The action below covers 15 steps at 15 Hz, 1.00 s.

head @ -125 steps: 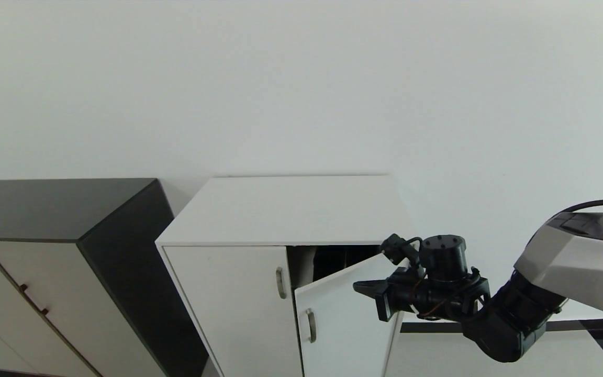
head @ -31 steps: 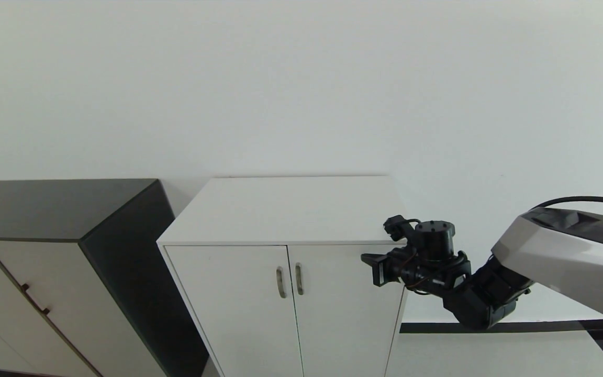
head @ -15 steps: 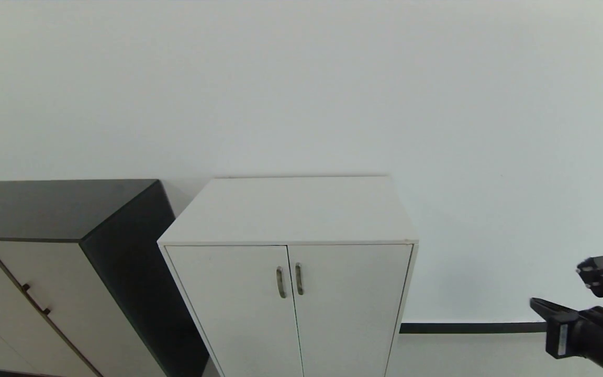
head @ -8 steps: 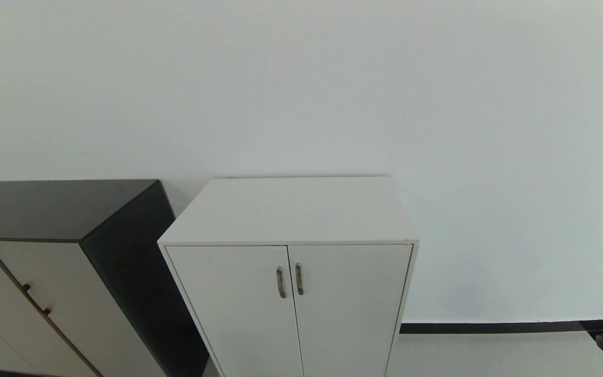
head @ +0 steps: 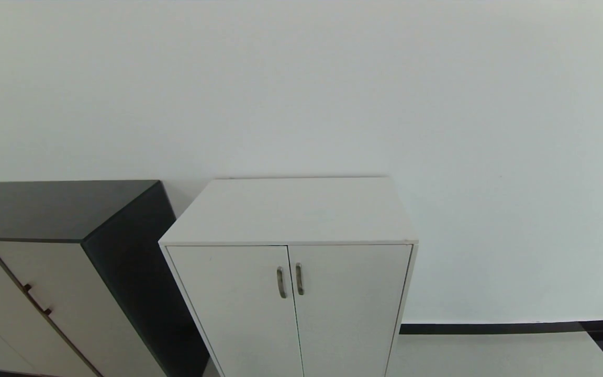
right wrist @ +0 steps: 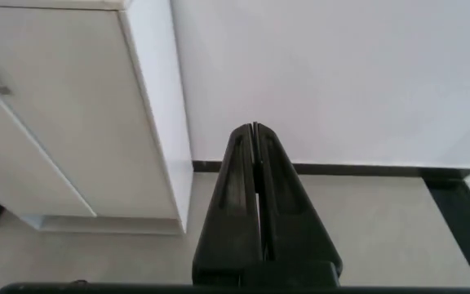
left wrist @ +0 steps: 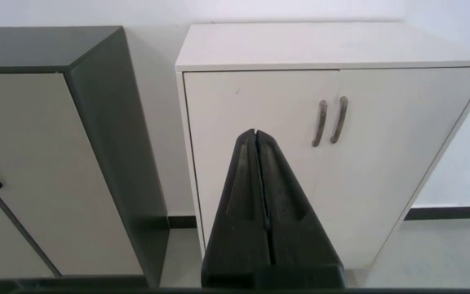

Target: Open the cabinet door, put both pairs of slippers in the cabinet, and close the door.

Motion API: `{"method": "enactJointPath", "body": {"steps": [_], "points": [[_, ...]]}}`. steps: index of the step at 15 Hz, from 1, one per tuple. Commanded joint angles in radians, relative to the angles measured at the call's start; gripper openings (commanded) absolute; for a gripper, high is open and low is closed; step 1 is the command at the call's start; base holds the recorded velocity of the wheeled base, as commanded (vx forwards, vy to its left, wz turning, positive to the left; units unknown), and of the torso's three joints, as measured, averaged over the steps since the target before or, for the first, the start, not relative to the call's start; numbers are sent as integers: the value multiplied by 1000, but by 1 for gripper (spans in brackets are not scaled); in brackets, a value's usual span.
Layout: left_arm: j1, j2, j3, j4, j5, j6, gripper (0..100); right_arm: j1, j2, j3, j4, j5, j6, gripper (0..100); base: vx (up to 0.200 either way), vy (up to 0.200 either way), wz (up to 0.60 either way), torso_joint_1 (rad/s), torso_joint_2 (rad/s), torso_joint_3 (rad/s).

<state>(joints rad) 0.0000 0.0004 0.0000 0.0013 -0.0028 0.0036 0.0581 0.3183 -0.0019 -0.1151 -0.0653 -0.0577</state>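
head high, wrists low, all facing cabinet point(head: 291, 214).

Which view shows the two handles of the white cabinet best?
The head view: both handles show whole, near the middle, with nothing before them. The left wrist view shows both too, past the shut left claw. The right wrist view catches just parts of both.

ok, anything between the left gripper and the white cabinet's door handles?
Nothing visible. The left gripper, fingers shut, faces the white cabinet with only open space before its handles; both doors are closed.
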Motion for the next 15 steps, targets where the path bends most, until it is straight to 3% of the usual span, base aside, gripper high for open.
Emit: {"method": "enactJointPath", "body": {"steps": [1, 4, 7, 11, 13, 14, 15], "points": [[0, 0, 0, 0, 0, -1, 0, 32, -220, -16, 101, 18, 13, 0, 0, 0, 0, 0, 0, 0], [0, 1, 0, 0, -2, -1, 0, 34, -220, -13, 101, 125, 73, 0, 0, 0, 0, 0, 0, 0], [0, 1, 0, 0, -2, -1, 0, 94, -217, 2, 115, 124, 45, 0, 0, 0, 0, 0, 0, 0], [0, 1, 0, 0, -2, -1, 0, 89, -219, -1, 118, 38, 56, 0, 0, 0, 0, 0, 0, 0], [0, 1, 0, 0, -2, -1, 0, -70, -189, 0, 117, 39, 48, 0, 0, 0, 0, 0, 0, 0], [0, 1, 0, 0, -2, -1, 0, -107, -205, 2, 117, 42, 53, 0, 0, 0, 0, 0, 0, 0], [0, 1, 0, 0, -2, -1, 0, -87, -268, 2, 117, 47, 58, 0, 0, 0, 0, 0, 0, 0]]}}
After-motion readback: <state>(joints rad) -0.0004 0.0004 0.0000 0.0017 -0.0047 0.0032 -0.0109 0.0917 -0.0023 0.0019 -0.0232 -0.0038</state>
